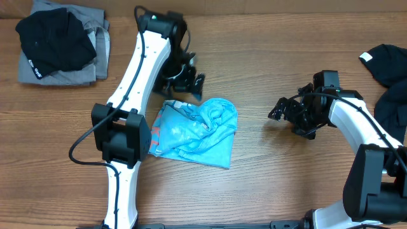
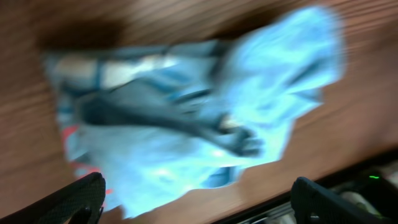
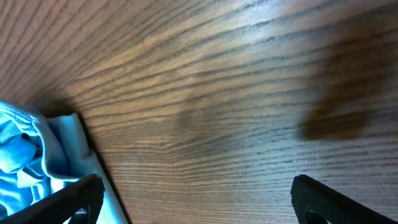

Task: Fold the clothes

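We saw the light-blue T-shirt point(image 2: 186, 112) only as a motion-blurred mass in the left wrist view, its lettering unreadable. Overhead, the picture's edge cut off the black garment point(image 1: 389, 63) at the tabletop's point(image 1: 267, 184) right edge, and the left arm point(image 1: 130, 102) hid the near corner of the shirt's left border.

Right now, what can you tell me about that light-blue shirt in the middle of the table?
The light-blue T-shirt looks like soft, thin fabric, crumpled into a loose, roughly square heap rather than neatly folded. Wrinkles and raised folds run across it, and pink-and-white print shows at one edge. It lies on the wooden table, near the centre. Only the table seems to touch it: the left gripper hangs open by its far edge, holding nothing.
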Robot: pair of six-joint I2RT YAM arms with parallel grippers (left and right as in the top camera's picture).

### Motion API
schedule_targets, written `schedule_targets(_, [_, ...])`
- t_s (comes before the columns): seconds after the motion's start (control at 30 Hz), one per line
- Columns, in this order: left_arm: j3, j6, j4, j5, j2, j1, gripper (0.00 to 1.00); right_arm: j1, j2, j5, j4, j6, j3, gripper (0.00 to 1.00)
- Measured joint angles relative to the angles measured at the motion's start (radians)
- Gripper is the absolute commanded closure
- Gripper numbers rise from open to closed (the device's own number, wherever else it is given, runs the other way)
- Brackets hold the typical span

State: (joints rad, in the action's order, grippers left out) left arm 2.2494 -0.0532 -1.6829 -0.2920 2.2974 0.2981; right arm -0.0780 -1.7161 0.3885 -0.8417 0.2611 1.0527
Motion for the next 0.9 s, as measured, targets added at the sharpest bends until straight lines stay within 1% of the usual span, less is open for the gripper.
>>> schedule_targets(0.13, [-0.093,0.000,0.004,0.068,0.000,-0.028,0.01,0.000,0.000,0.000,-0.014,0.000,0.000,0.00])
schedule_targets(0.33, [-0.142,0.003,0.048,0.090,0.000,-0.103,0.00,0.000,0.000,0.000,-0.005,0.000,0.000,0.00])
schedule_targets(0.47, [-0.194,0.035,0.082,0.039,0.000,-0.160,0.00,0.000,0.000,0.000,-0.004,0.000,0.000,0.00])
schedule_targets(0.6, [-0.276,0.054,0.141,-0.002,0.000,-0.163,0.00,0.000,0.000,0.000,-0.003,0.000,0.000,0.00])
schedule_targets(0.73, [-0.364,0.090,0.177,-0.063,0.000,-0.135,0.04,0.000,0.000,0.000,-0.008,0.000,0.000,0.00])
schedule_targets(0.83, [-0.381,0.124,0.181,-0.098,0.000,-0.111,0.06,0.000,0.000,0.000,-0.006,0.000,0.000,0.00])
schedule_targets(0.9, [-0.381,0.137,0.185,-0.111,0.000,-0.096,0.11,0.000,0.000,0.000,-0.007,0.000,0.000,0.00])
